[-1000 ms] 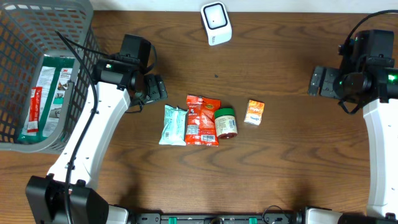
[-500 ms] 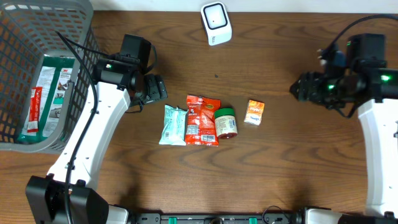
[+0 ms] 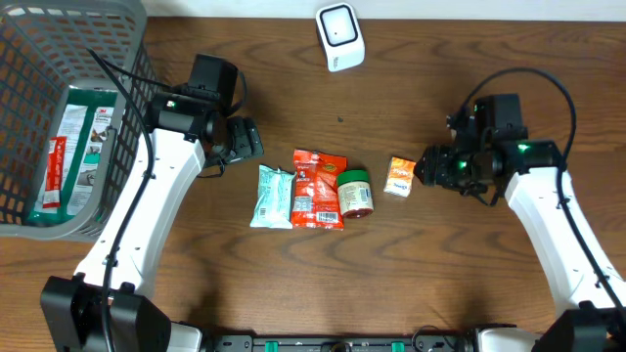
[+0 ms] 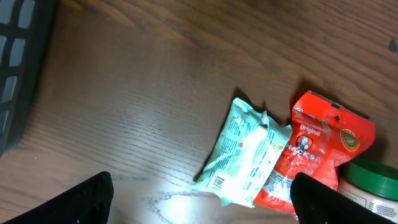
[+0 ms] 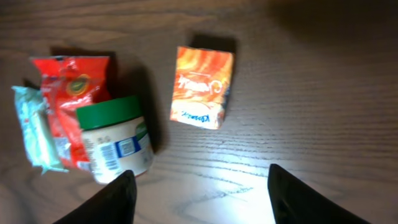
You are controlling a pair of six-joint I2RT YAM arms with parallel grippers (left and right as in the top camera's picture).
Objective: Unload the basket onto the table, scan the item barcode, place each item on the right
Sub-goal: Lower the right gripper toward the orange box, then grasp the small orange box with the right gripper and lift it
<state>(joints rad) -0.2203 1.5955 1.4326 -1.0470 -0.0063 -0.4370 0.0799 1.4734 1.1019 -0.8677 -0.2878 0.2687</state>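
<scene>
- My right pincer hangs released, fingers spread apart, close beside the orange box.
- My left pincer gapes wide, released, near the pale green packet.

The left wrist view's corner cuts off the jar. The basket runs past the overhead's left edge. Print on the orange box is too blurred to read.

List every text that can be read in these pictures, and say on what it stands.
"Original": red bag.
"3M", it seems: pack in the basket.
Too blurred to read: print on the orange box, jar, pale pack.
</scene>
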